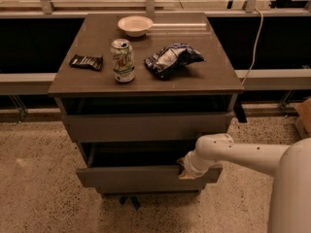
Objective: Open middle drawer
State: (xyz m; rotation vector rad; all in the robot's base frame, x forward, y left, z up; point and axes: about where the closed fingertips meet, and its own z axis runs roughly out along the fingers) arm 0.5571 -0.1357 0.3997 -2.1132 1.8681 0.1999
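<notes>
The middle drawer (pixel 131 176) is a flat grey-brown front, pulled out from the cabinet toward me. Its dark inside shows behind the front's top edge. My gripper (pixel 186 171) is at the right end of that top edge, touching the front, with the tip dipping into the drawer's opening. The white arm (pixel 243 154) reaches in from the lower right. Another drawer front (pixel 146 126) sits above it, under the cabinet top.
On the cabinet top (pixel 214 76) stand a green can (pixel 123 60), a blue chip bag (pixel 171 59), a dark snack bar (pixel 86 61) and a white bowl (pixel 135 25). Speckled floor (pixel 39 188) lies left and front. A cardboard box (pixel 303 118) is at the right.
</notes>
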